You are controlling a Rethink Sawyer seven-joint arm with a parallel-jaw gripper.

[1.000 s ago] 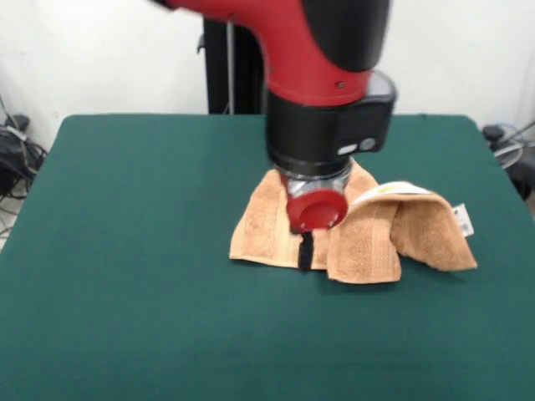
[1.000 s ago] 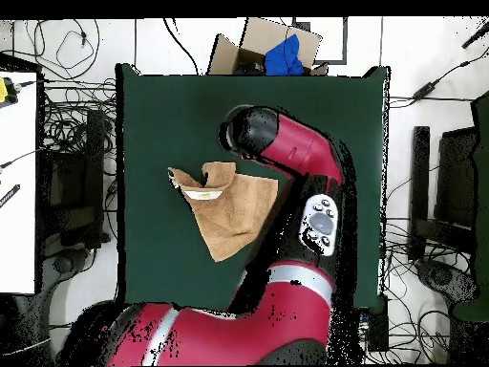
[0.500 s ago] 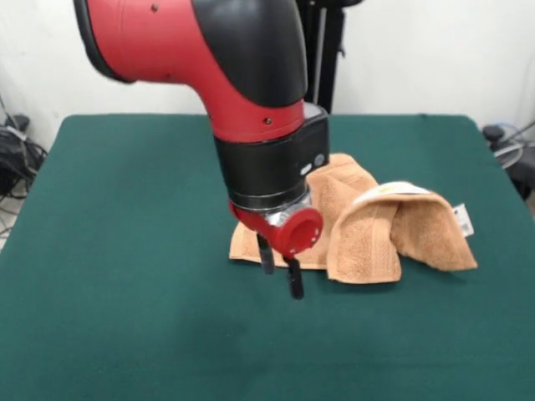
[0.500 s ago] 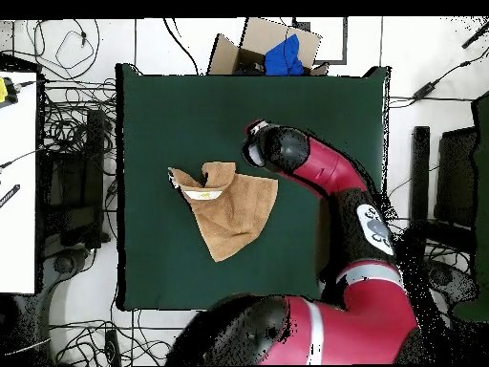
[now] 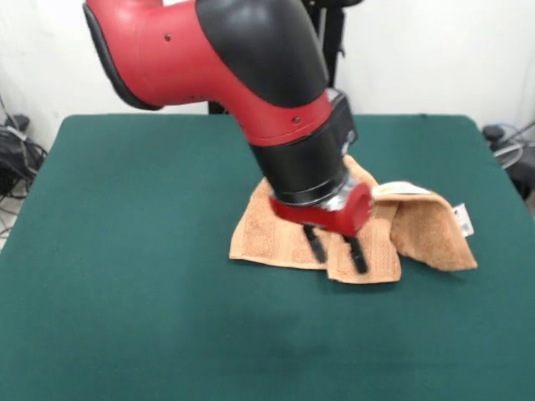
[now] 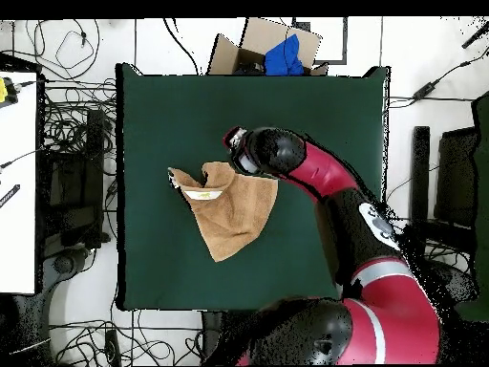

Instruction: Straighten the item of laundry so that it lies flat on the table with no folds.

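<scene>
Towel (image 5: 284, 242) lies near the middle of the green surface (image 5: 125, 209), toward its right half in the front view, and it is far from flat. The jaws (image 5: 335, 247) hang tilted just over its near edge, the two black fingers (image 5: 315, 246) spread apart and holding nothing; they point down at the spot where the flat left portion meets the raised fold. From the jaws, the bulk of the bunched cloth lies to the right in the front view, so a straightening pull would most likely have to run that way, outward along the fold toward the corner with the white tag (image 5: 462, 220).

Peach-orange terry, it shows woven border bands along the near hem. The left part rests flat on the surface; the right part arches up in a hump, doubled over itself, with a pale band across its top. In the overhead view the towel (image 6: 234, 215) reads as a rough triangle with a crumpled corner away from the arm (image 6: 325, 177), so at least one layer is folded under or over.
</scene>
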